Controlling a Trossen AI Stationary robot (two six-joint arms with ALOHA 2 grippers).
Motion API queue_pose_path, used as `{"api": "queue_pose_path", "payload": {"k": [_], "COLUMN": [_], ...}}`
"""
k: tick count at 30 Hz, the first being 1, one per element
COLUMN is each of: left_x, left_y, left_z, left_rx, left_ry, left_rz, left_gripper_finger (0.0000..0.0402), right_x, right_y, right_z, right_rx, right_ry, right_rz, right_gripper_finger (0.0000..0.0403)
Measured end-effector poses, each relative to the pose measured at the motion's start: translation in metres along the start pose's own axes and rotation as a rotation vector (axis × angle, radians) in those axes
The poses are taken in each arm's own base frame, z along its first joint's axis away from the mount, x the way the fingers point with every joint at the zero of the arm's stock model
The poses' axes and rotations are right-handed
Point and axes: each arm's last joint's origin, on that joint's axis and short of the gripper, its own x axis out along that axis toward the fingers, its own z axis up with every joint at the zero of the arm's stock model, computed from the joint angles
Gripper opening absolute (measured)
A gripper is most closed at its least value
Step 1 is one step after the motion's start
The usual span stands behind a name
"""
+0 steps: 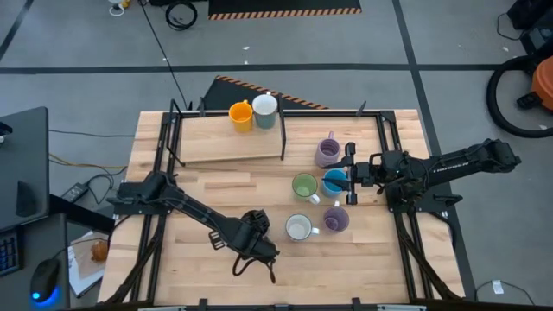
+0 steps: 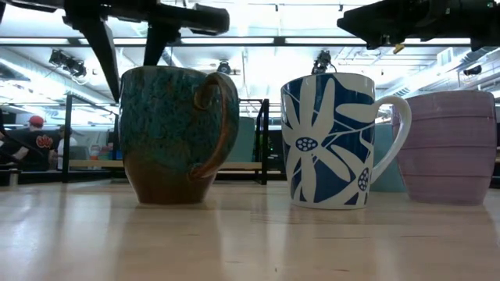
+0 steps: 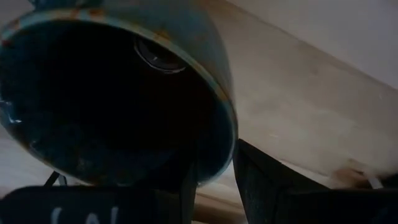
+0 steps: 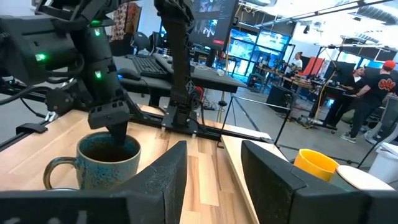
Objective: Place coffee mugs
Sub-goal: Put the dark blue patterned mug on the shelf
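Wooden slats form the worktop (image 1: 216, 186); near its front edge the left hand (image 1: 257, 244) straddles the rim of a teal mug (image 2: 178, 134), one finger inside. On the right, the right hand (image 1: 354, 169) hovers open by the blue mug (image 1: 334, 180). This looks like the start of a grasp; next, closing on the rim.

The dark left gripper (image 1: 259, 250) reaches toward the table's front edge, fingers part open around a mug's rim. The dark right gripper (image 1: 352, 170) hovers near the right edge, fingers parted (image 4: 277, 177).
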Motion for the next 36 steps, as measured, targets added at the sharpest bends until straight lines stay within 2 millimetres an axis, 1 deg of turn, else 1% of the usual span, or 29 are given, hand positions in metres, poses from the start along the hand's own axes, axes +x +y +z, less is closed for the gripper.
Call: {"api": "queue_pose_path", "payload": {"k": [6,13,15,20,24,30,33,36], "left_x": [0.003,0.003,0.003,0.002,0.001,-0.008,-0.013,-0.017], "left_y": [0.006,0.008,0.008,0.008,0.007,0.01,0.015,0.022], "left_z": [-0.003,-0.004,-0.004,-0.004,-0.004,-0.007,-0.015,-0.028], "left_rx": [-0.025,-0.048,-0.06,-0.121,-0.194,-0.323,-0.425,-0.566], "left_ry": [-0.029,-0.056,-0.062,-0.072,-0.098,-0.145,-0.196,-0.225], "left_rz": [-0.029,-0.041,-0.051,-0.068,-0.107,-0.164,-0.221,-0.268], "left_gripper_finger": [0.01,0.0048,0.0038,0.0038,0.0039,0.0037,0.0037,0.0037], "right_x": [0.0,0.0,0.0,0.0,0.0,0.0,0.0,0.0], "right_y": [0.0,0.0,0.0,0.0,0.0,0.0,0.0,0.0], "right_z": [0.0,0.0,0.0,0.0,0.0,0.0,0.0,0.0], "right_rx": [0.0,0.004,0.004,0.004,0.011,0.019,0.019,0.019], "right_ry": [-0.001,0.0,0.0,0.0,0.0,0.0,0.0,0.0], "right_rz": [0.0,0.0,0.0,0.0,0.0,0.0,0.001,0.001], "right_gripper_finger": [0.0158,0.0158,0.0158,0.0158,0.0158,0.0158,0.0158,0.0158]}}
